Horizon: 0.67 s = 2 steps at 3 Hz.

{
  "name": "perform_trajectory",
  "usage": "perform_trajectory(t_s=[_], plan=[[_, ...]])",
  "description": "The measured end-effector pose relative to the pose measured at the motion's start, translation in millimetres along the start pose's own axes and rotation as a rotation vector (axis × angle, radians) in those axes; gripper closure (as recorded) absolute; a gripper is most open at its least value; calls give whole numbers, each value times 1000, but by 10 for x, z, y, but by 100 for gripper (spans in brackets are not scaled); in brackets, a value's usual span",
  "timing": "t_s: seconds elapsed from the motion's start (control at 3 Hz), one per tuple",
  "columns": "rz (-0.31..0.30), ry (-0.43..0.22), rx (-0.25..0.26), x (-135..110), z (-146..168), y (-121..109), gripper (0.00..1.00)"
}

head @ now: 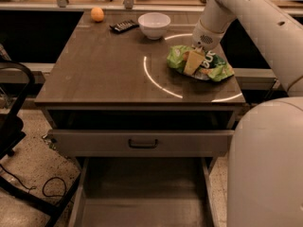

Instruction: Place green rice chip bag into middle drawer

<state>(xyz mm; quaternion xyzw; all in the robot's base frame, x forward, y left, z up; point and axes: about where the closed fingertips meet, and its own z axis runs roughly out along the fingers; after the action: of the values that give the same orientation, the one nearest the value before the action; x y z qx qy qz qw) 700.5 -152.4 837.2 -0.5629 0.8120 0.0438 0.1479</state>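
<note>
- Gripper [194, 61]: carried at the end of the white arm [246, 18]; lowered onto the tabletop [104, 65] at its far corner on the arm's side; whether it is open or clamped shut cannot be told.
- Green rice chip bag [217, 70]: found directly beneath the gripper and touching it; laid crumpled and flat on the tabletop, spread out to either side of the gripper; no lift off the surface is shown.
- Middle drawer [142, 190]: seen pulled out, well below the gripper and nearer the camera; its flat floor is exposed and nothing is seen in the visible part of it.
- Grey drawer front [94, 143] with black handle: set between the gripper's level and the middle drawer; it juts slightly past the tabletop edge.
- White bowl [154, 24], dark handset [124, 26] and orange [97, 14]: placed beyond the gripper, toward the far edge, well apart from the bag.
- Step in hand, as judged: the pick-up of the bag; transport and placement are not yet done.
- Next move, as judged: a firm hold on the slippery foil is called for; the bag must then be raised, carried toward the camera past the tabletop edge and the jutting front, and lowered into the open tray.
</note>
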Motion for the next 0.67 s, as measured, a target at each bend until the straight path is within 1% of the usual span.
perform_trajectory(t_s=[0.33, 0.67], plan=[[0, 0, 0, -5, 5, -2, 100], [10, -16, 16, -24, -319, 59, 100]])
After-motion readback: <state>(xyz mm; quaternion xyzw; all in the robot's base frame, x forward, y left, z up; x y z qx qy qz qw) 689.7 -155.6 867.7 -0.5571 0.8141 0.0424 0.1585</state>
